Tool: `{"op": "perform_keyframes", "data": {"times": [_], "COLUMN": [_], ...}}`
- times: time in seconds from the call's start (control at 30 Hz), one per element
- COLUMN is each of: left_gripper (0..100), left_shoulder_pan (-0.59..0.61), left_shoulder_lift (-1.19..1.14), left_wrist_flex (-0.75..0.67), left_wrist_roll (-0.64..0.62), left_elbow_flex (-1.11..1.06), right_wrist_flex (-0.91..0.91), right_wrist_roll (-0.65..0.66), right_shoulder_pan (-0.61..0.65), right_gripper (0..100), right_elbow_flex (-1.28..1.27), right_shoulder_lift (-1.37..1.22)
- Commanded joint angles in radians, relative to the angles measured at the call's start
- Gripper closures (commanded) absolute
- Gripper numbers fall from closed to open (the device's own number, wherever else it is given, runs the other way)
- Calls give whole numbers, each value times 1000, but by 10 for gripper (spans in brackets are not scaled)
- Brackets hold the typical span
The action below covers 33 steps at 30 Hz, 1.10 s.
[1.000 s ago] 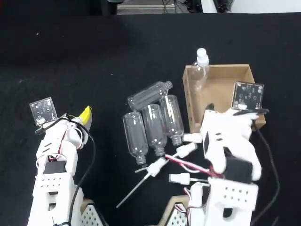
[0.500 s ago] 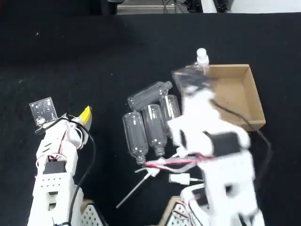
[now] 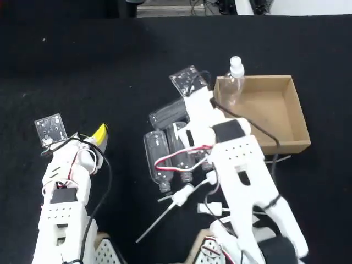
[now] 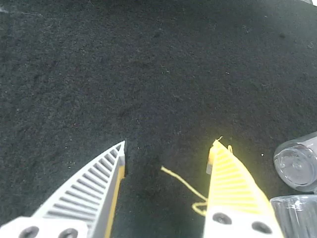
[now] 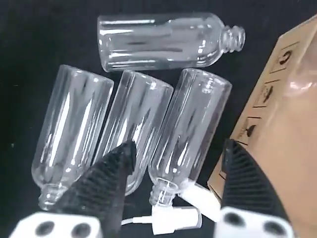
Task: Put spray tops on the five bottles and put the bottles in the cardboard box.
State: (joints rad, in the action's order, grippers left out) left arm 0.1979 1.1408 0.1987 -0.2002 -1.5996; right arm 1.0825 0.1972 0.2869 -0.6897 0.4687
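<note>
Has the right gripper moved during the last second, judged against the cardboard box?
Yes. In the high view the right gripper swung left, from above the cardboard box to above the lying bottles beside it.

The worktop (image 3: 110,66) is black, the bottles (image 5: 163,42) clear, the spray tops (image 3: 212,208) white, the cardboard box (image 3: 291,110) plain brown. Left tool (image 4: 169,145) ribbed, white and yellow; right tool (image 5: 180,145) ribbed black.
</note>
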Motion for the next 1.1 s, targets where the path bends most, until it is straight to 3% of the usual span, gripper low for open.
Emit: {"op": "perform_keyframes", "data": {"times": [0.0,0.23,1.07], "left_gripper": [746,745,745], "left_shoulder_pan": [-5,-5,-5], "left_shoulder_lift": [12,12,12], "left_wrist_flex": [-25,-25,-25], "left_wrist_roll": [-11,-11,-11], "left_elbow_flex": [15,15,15], "right_wrist_flex": [-61,-130,-269], "right_wrist_roll": [12,63,63], "right_shoulder_pan": [-8,-94,-92], "right_gripper": [762,762,762], "right_elbow_flex": [10,4,-16], "right_shoulder_lift": [-47,-139,-346]}}
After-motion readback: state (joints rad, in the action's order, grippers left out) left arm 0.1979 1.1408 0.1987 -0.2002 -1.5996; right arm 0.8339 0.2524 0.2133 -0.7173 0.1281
